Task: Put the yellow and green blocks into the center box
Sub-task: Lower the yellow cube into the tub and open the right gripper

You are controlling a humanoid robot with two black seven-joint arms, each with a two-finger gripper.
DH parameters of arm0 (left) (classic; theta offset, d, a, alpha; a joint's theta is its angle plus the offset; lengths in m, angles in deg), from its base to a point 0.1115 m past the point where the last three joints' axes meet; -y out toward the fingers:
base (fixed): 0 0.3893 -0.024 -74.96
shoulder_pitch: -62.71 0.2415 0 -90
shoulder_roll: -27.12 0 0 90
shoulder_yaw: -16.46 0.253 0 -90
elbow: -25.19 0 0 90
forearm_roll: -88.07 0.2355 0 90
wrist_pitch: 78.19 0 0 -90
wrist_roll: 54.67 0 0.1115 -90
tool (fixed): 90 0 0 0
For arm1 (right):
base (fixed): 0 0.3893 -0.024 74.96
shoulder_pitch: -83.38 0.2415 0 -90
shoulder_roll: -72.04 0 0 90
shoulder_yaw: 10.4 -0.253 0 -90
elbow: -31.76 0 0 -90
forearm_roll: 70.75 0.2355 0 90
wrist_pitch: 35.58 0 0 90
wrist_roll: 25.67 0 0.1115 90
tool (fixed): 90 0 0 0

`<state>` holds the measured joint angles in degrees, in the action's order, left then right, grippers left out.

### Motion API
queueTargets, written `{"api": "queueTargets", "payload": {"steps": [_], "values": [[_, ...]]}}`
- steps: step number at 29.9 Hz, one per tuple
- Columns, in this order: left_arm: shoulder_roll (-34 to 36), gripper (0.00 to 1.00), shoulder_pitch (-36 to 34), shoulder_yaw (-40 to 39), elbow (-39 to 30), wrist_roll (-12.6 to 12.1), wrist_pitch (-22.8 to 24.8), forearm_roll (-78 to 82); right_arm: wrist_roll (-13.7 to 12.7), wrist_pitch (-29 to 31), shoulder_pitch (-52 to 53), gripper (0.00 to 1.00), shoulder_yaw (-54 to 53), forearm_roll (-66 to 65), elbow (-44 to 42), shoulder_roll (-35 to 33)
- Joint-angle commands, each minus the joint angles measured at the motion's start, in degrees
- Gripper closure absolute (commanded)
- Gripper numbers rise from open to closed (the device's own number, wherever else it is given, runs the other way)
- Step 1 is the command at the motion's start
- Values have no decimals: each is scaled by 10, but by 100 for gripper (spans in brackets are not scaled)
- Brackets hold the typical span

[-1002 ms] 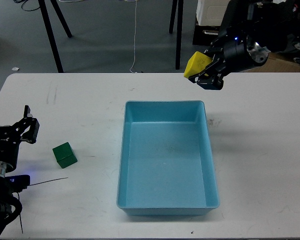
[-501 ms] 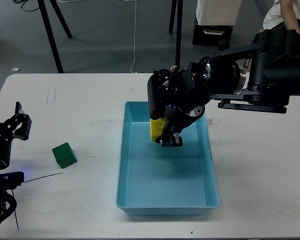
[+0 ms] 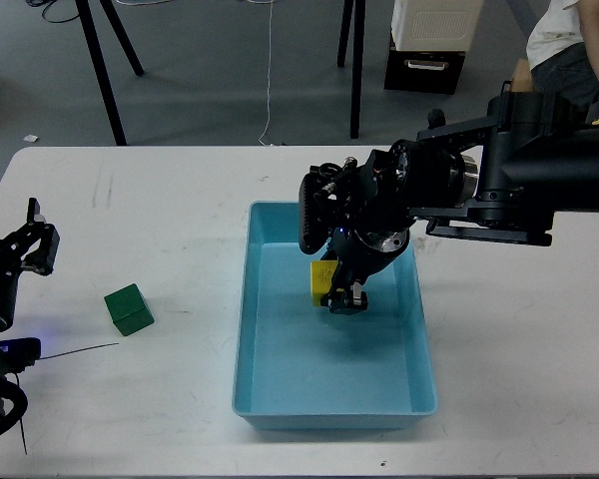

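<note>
Right gripper with yellow block inside blue box; walls apart.

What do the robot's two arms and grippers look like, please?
Both are black. The right arm is thick and cylindrical with a silver ring at one joint, ending in a bulky right gripper. The left gripper has thin angular fingers; a blue light glows below.

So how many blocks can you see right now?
2. The yellow block is in the right tool, low inside the blue box. The green block sits on the table, left of it.
</note>
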<state>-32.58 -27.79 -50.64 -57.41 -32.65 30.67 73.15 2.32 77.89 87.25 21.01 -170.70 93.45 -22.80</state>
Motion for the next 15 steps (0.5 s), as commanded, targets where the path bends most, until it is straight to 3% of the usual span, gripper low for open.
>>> {"api": "queueTargets", "payload": {"steps": [1, 5, 10, 12, 15], "values": [[37, 0, -19, 2, 16, 0, -22, 136, 0, -4, 1, 2, -14, 12, -3, -13], [82, 0, -48, 0, 35, 0, -52, 188, 0, -5, 0, 2, -97, 67, -17, -48], [114, 0, -116, 0, 105, 16, 13, 214, 0, -5, -15, 2, -255, 157, -100, -43], [121, 0, -147, 0, 131, 60, 43, 281, 0, -5, -19, 2, -328, 166, -119, -28], [142, 0, -183, -1, 147, 60, 61, 445, 0, -5, -44, 2, -425, 184, -129, -15]]}}
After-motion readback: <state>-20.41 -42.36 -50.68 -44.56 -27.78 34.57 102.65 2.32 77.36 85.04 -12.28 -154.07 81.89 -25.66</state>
